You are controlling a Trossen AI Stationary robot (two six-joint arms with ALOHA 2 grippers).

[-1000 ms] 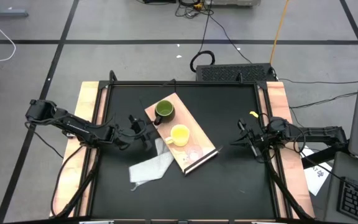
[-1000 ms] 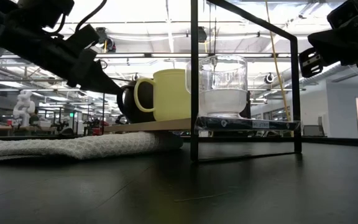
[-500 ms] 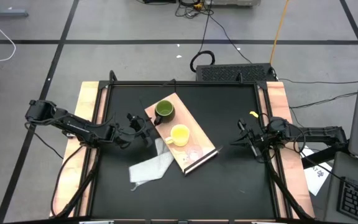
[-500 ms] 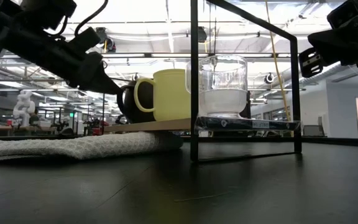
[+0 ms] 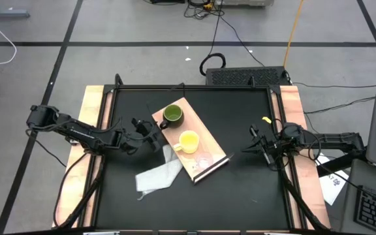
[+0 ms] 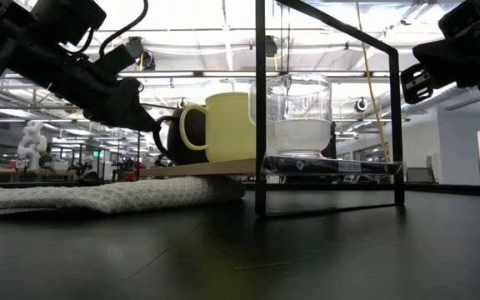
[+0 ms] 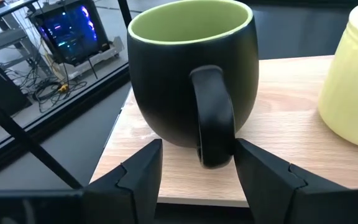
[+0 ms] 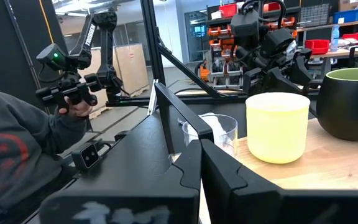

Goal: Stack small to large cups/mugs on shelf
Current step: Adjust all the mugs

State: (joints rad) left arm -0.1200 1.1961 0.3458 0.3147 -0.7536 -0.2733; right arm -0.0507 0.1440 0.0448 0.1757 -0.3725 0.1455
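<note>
Green mug (image 7: 191, 71): dark olive outside, light green inside, upright on the shelf at the end away from the dark strip; its handle points toward the left gripper.
Yellow mug (image 5: 188, 141): upright near the middle of the shelf, between the green mug and the clear cup, close to both but touching neither.
Clear cup (image 5: 204, 160): upright at the strip end of the shelf, just beside the yellow mug; smaller than either mug.
Shelf (image 5: 207, 140): light-wood board raised slantwise above the counter on a black frame, dark strip at its short end nearest the right arm; in the low view the frame holds it up above the cloth.
Left gripper (image 5: 154, 136): at the shelf's edge next to the green mug, fingers (image 7: 138, 177) spread wide, one on each side of the mug handle; the handle sits in the gap between them, and no contact with either finger can be made out. It holds nothing.
Right gripper (image 5: 252, 140): hovering near the counter's right edge, well apart from the shelf, fingers pressed fully together with nothing between them.
White cloth (image 5: 156, 174): rumpled sheet lying on the counter, partly tucked under the shelf's long side.
Counter (image 5: 240, 189): black top with a wooden border and a black frame around it.
Person (image 8: 17, 155): a grey sleeve and a hand holding a dark device, seen beyond the counter in the right wrist view.
</note>
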